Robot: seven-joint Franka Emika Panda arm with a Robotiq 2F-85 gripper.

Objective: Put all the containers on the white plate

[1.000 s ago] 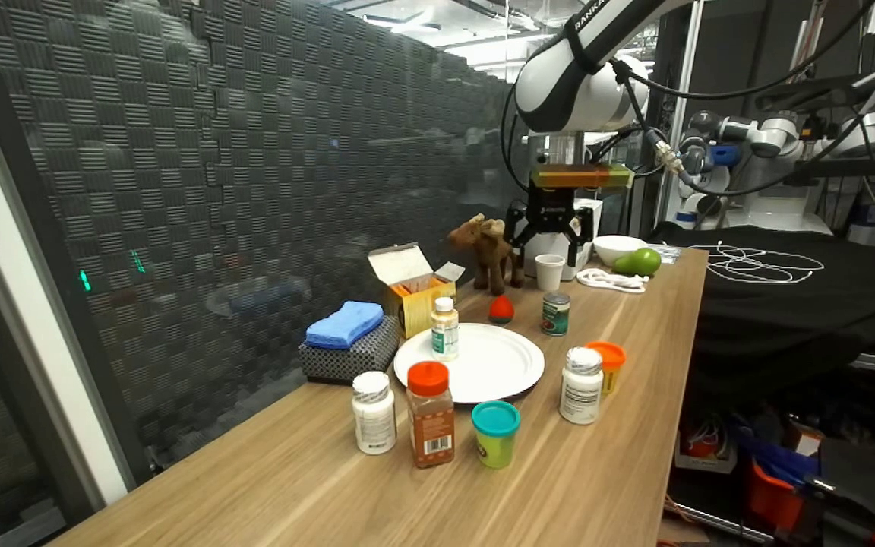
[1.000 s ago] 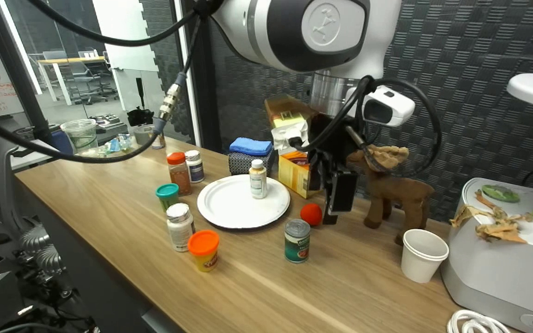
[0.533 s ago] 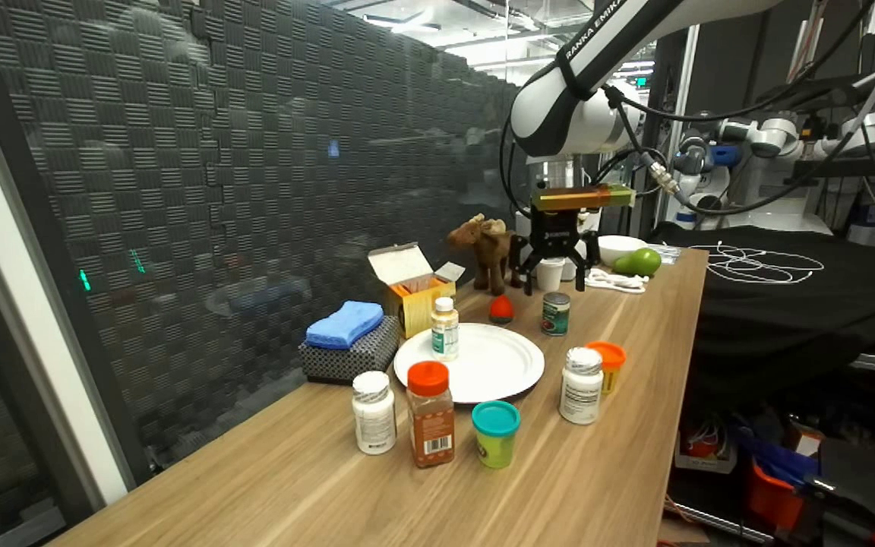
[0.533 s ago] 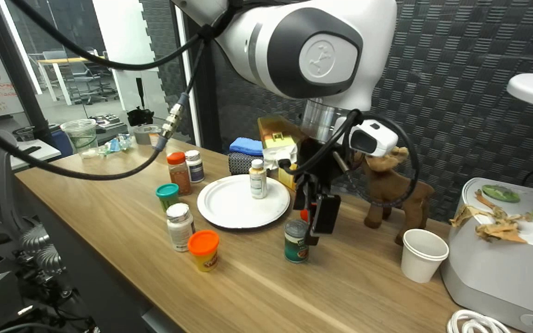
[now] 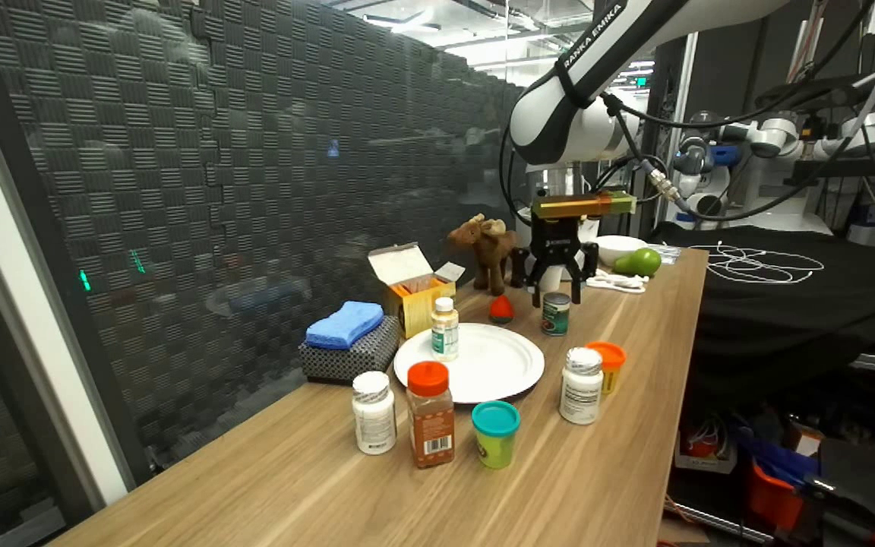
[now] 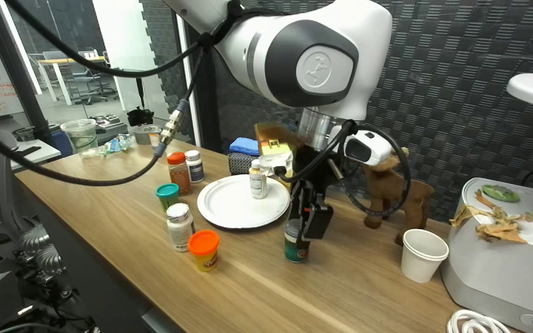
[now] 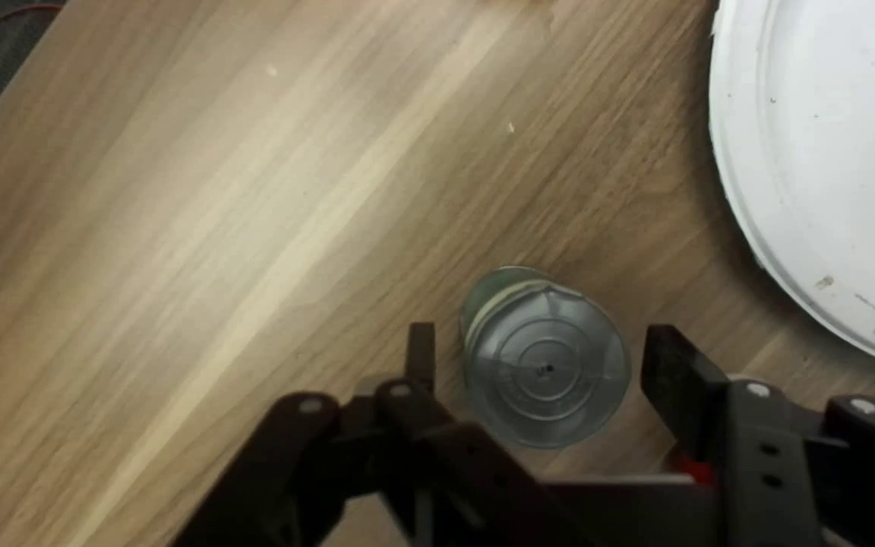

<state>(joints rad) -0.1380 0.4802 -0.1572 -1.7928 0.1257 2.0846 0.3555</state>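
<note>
Green-labelled cylindrical metal can (image 7: pixel 548 372) seen on brown wooden table (image 7: pixel 316 197), long axis upright, near round white plate (image 7: pixel 848 152); flanked, apparently untouched, by the parted fingers of black gripper (image 7: pixel 541 354); inward closing judged next.

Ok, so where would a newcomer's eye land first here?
Probably on the gripper, its open jaws either side of an upright can in the wrist view. Next, the white plate close by, one white-capped bottle standing on it. A brown toy moose stands near the dark wall.
</note>
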